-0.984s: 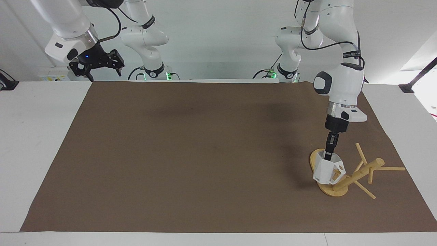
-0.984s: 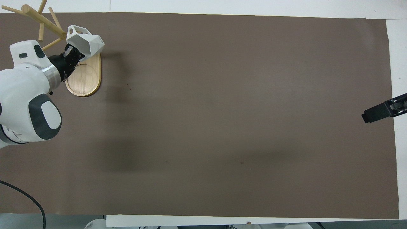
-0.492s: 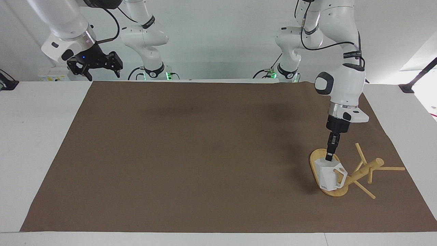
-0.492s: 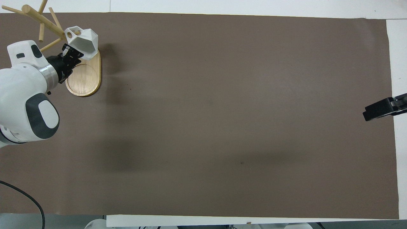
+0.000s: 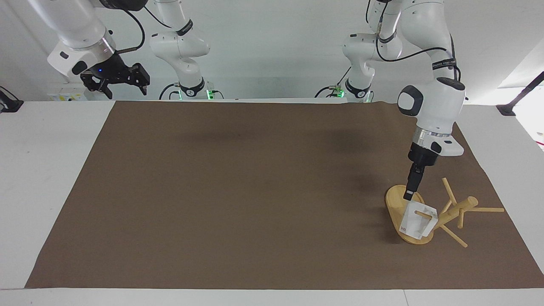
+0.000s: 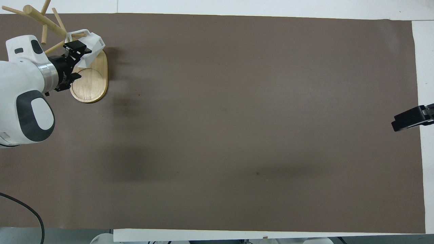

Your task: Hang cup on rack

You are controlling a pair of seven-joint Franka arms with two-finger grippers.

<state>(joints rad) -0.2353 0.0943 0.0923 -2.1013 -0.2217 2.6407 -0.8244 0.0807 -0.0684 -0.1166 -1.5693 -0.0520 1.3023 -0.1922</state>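
Now white faceted cup [image 5: 417,221] hung on bamboo rack [image 5: 442,214] peg, angular handle

The cup [image 5: 417,220] hangs on the rack [image 5: 442,214], above its base.

Obstacles, my left arm's end of the brown mat [image 5: 238,191]: bamboo rack [image 5: 442,216], its pegs fanning out from the post, white cup [image 5: 418,221] hung on a peg over the oval base. My left gripper [image 5: 409,195] stands just above that base beside the cup. Free room: the mat's whole middle and my right arm's end; my right gripper [image 5: 117,78] waits raised over the table's edge there.
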